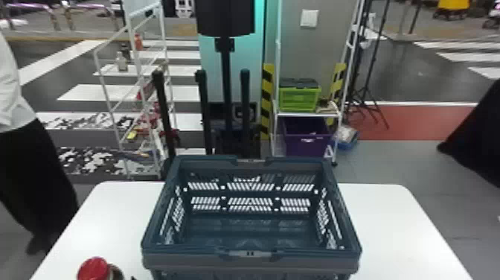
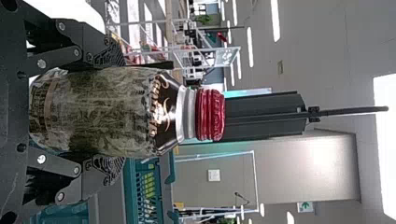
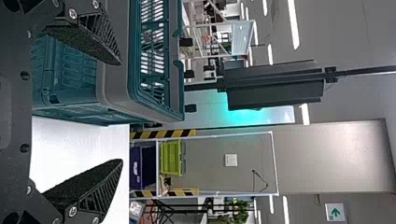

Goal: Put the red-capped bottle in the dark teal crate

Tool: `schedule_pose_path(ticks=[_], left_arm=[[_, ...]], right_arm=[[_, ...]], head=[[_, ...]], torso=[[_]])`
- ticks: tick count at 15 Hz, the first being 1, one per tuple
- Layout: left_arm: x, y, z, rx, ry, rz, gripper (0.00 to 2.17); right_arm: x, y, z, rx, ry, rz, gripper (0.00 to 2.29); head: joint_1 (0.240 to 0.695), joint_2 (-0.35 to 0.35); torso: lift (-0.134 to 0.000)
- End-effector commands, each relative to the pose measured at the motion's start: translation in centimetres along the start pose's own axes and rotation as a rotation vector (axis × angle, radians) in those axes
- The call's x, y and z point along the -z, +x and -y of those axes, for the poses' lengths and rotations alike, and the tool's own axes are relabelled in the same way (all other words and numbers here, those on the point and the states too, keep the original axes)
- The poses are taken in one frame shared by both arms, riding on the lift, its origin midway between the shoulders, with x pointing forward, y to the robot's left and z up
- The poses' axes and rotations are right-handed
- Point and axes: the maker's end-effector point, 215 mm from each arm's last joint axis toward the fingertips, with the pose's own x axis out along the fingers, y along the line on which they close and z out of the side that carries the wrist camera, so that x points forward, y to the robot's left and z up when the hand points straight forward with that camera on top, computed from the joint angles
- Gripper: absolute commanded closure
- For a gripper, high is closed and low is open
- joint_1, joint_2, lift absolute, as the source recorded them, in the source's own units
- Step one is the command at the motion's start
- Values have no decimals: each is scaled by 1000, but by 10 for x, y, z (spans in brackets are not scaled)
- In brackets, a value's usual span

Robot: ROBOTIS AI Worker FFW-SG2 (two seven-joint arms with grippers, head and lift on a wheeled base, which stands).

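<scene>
We have the red-capped bottle held upright in our left gripper, its two fingers closed in on the body from both sides, only as far apart as the bottle is wide. The bottle has a mottled green body, a dark band near the top, a pale neck and a red cap, and the cap sticks up past our fingers. It is by the near edge of the tabletop, between the left edge and the dark teal crate, near the crate's near left corner and outside it. We can't tell if its bottom touches the tabletop. The crate stands in the middle part of the white tabletop, its top wide open and its sides full of little slots. Our right gripper has its fingers spread wide apart with nothing between them; it is on the near side, by the crate's near right corner. Past the far edge of the tabletop we see a tall black stand. To its left is a white rack with small bottles on it. To its right, another rack has a bright green box up high and a purple bin down low.
</scene>
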Motion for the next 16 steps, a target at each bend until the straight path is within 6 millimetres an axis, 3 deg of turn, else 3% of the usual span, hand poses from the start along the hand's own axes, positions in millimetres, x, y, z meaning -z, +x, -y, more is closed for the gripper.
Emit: schedule_pose_path(ticks=[1,10,13,16], left_arm=[[0,0,0,-2,-2,0,2148],[-5,0,0,-1,-1,8,2148],[-12,4,-1,-2,2,17,2148],[-34,21,-9,-16,10,17,2148]], right_arm=[[0,0,0,0,1,0,147],[0,0,0,0,1,0,147],[0,0,0,1,2,1,147],[0,-1,1,1,0,-1,147]], head=[[499,0],[499,0],[499,0],[499,0]], torso=[[0],[0],[0],[0]])
